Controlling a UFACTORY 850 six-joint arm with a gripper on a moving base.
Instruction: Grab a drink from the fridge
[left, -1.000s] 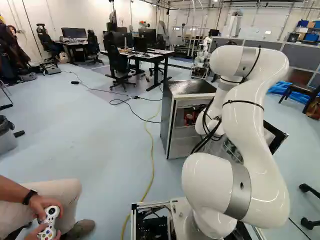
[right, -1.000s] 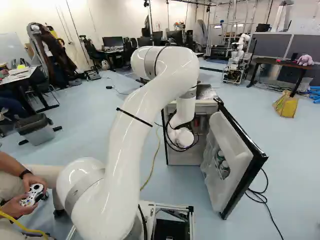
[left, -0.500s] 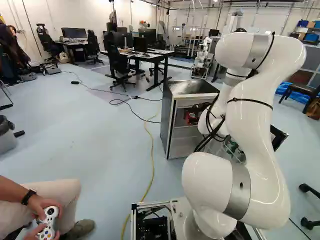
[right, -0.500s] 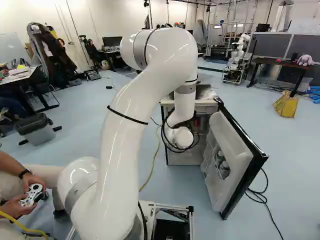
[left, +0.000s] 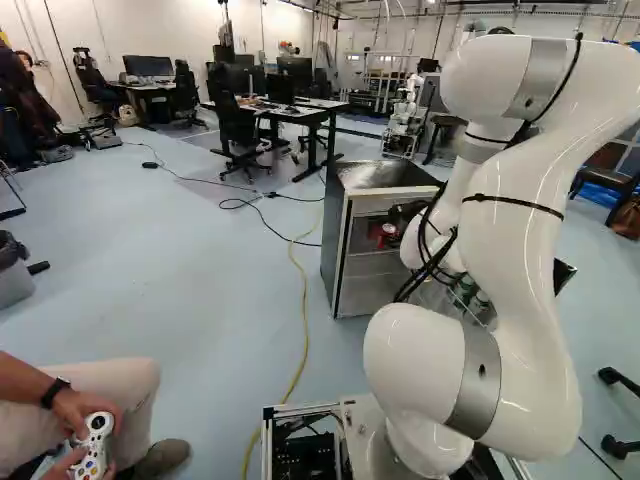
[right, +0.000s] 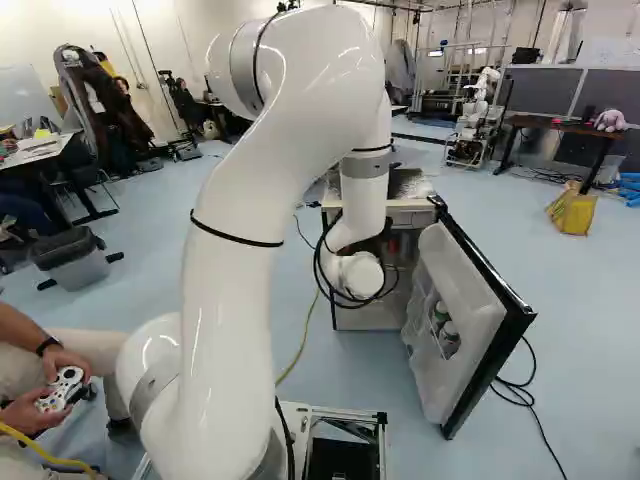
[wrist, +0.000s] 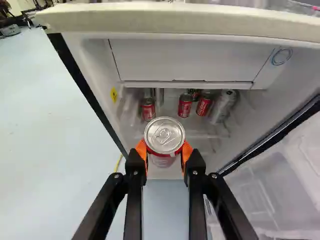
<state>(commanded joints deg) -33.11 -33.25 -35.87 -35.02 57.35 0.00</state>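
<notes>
Dark and partly hidden by the arm, the gripper (left: 405, 211) is at the open front of the fridge (left: 366, 285) in the left base view, a red can (left: 387, 234) beside it. In the wrist view the gripper (wrist: 164, 151) is shut on that can (wrist: 164, 135), an orange pad against either side and the silver lid facing the camera. Ahead, inside the fridge, red cans (wrist: 184, 106) and a silver can (wrist: 223, 106) stand on a shelf below a white compartment door (wrist: 185, 60).
The fridge door (right: 460, 320) hangs open to the right in the right base view, bottles (right: 445, 330) in its rack. A seated person's hands (left: 90, 430) hold a controller near the base. Black cables (right: 520, 390) lie beside the door. Another robot (right: 475, 115) stands farther back.
The arm has drawn back toward the base, its upper bend rising and coming nearer. The red can has shifted slightly with the gripper and shows more clearly. Base and fridge have stayed put.
</notes>
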